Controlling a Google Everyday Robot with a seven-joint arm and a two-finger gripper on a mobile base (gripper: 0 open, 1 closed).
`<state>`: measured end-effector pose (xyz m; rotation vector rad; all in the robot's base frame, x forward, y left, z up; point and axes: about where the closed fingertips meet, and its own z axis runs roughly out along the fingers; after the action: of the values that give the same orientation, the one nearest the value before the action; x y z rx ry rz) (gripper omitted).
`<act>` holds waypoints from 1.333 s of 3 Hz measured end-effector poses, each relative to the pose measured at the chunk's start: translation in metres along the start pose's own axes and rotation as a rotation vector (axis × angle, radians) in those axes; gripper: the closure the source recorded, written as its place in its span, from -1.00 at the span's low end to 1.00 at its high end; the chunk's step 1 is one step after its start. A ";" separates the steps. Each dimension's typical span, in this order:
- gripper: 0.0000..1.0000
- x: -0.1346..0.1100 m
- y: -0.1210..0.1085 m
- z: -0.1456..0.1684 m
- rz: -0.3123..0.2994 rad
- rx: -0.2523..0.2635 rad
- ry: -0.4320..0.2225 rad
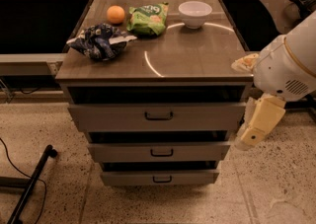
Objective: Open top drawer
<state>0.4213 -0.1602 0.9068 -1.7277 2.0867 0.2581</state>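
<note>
Gripper [247, 139], cream plastic, hangs right of matte top drawer [113, 117].

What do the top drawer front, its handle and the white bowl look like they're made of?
The top drawer: probably painted or laminated board, matte grey-beige with no glare. Its handle: likely dark metal, a thin bent pull. The bowl: seemingly glazed ceramic or plastic, smooth glossy white. The tool hangs right of the drawers.
</note>
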 end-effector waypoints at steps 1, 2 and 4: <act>-1.00 0.000 0.001 0.002 0.000 0.001 -0.004; -1.00 0.016 0.010 0.042 -0.023 -0.031 -0.038; -1.00 0.035 0.017 0.079 -0.028 -0.071 -0.078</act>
<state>0.4158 -0.1561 0.8191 -1.7574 2.0192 0.3891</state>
